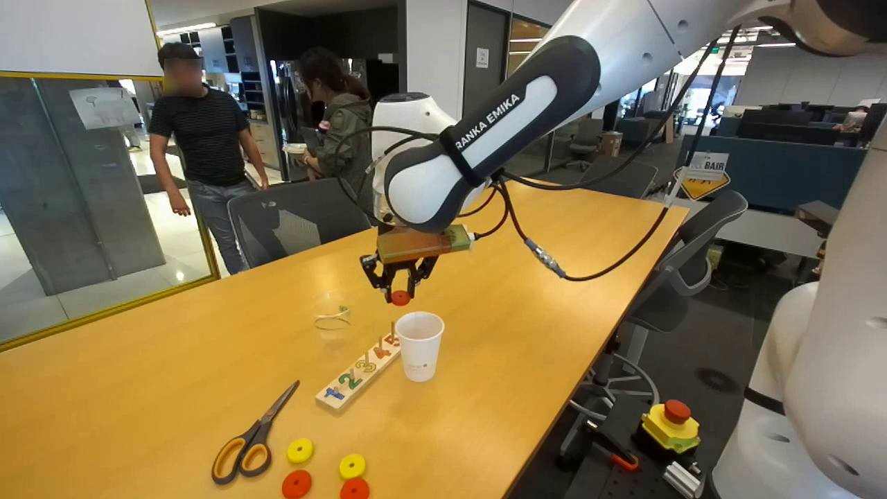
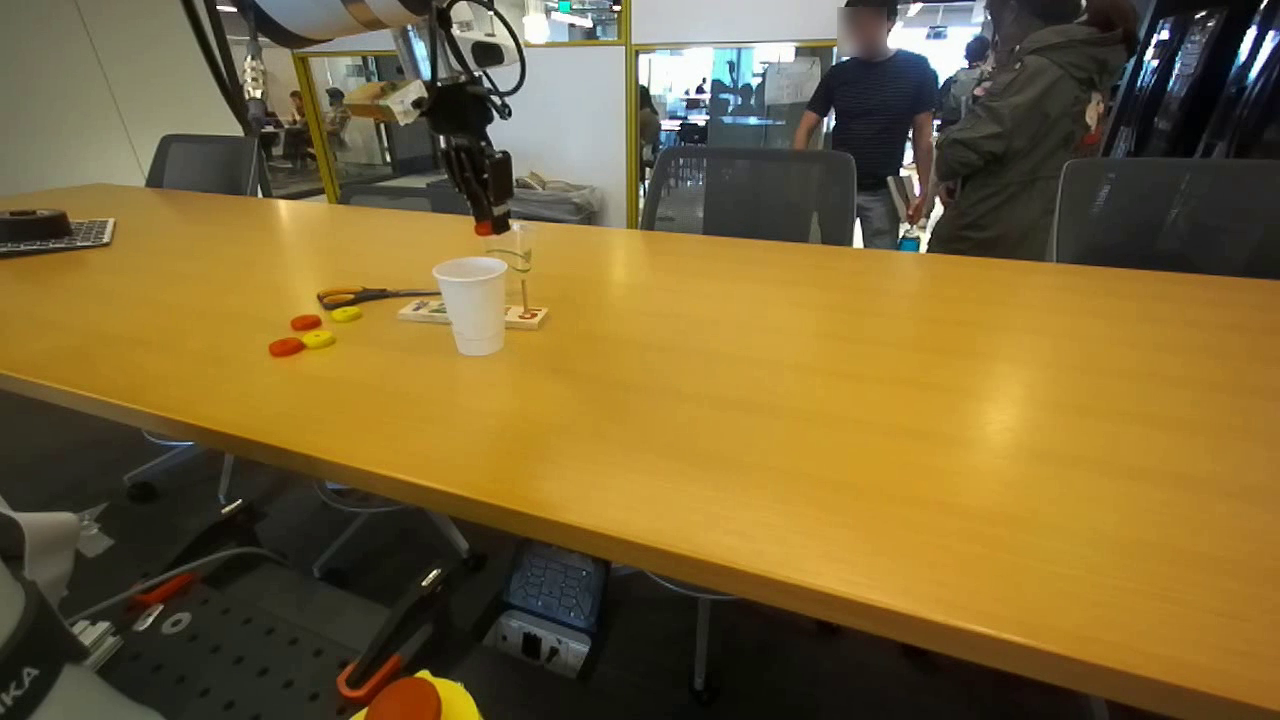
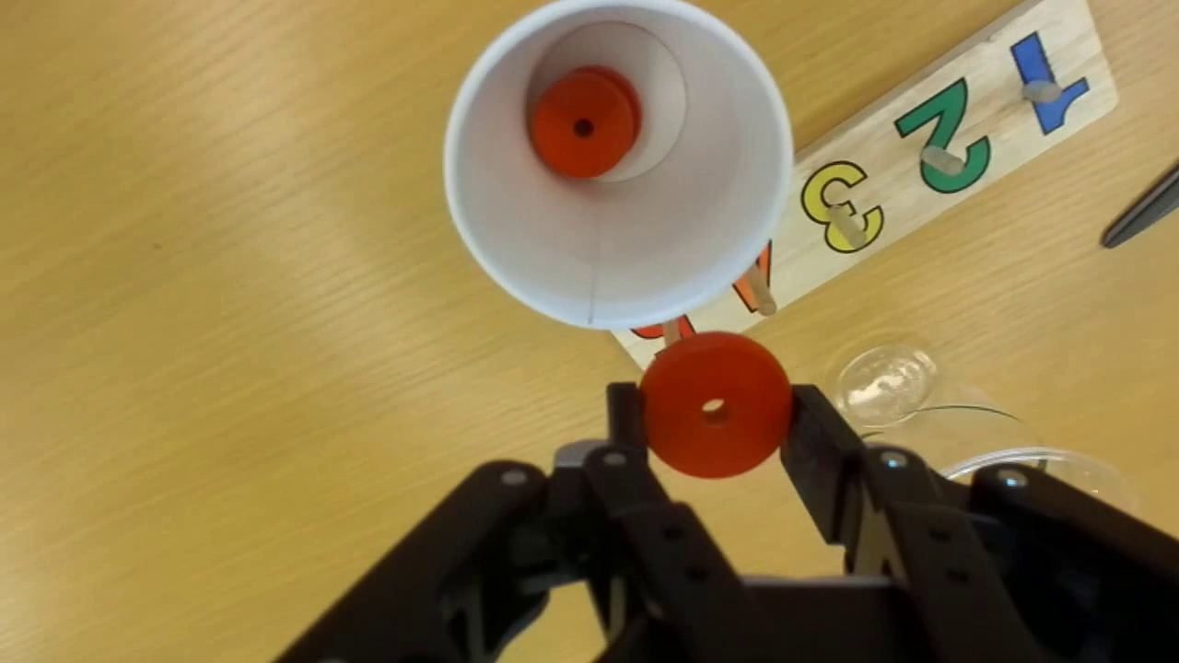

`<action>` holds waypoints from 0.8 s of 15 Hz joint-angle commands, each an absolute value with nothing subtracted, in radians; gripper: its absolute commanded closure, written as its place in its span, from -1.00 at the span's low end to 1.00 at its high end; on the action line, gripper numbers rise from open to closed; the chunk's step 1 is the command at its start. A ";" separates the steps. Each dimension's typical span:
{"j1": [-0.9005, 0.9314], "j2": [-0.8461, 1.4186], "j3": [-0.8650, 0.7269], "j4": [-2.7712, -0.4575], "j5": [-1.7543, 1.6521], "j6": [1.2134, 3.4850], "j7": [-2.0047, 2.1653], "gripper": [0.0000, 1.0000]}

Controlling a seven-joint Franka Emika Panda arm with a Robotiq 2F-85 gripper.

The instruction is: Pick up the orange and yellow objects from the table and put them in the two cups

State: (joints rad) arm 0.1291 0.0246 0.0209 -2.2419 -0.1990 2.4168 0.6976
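Scissors [image 1: 263,423] near pegged board [image 1: 360,373] (numbered).

Bright indoor light, pale glare on the table [image 2: 820,400], a blurred face [image 2: 863,32] beyond.

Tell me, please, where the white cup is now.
In an exterior view, the white cup stands beside the right end of the number board, lower than the gripper holding a red disc.
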 commanded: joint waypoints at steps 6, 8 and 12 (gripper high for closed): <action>0.092 0.003 0.035 -2.258 -0.144 2.305 0.631 0.62; 0.090 0.009 0.034 -2.261 -0.124 2.304 0.617 0.62; 0.085 0.023 0.033 -2.253 -0.067 2.279 0.584 -0.36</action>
State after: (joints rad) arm 0.1012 0.0257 0.0224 -2.2630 -0.1172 2.3096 0.6284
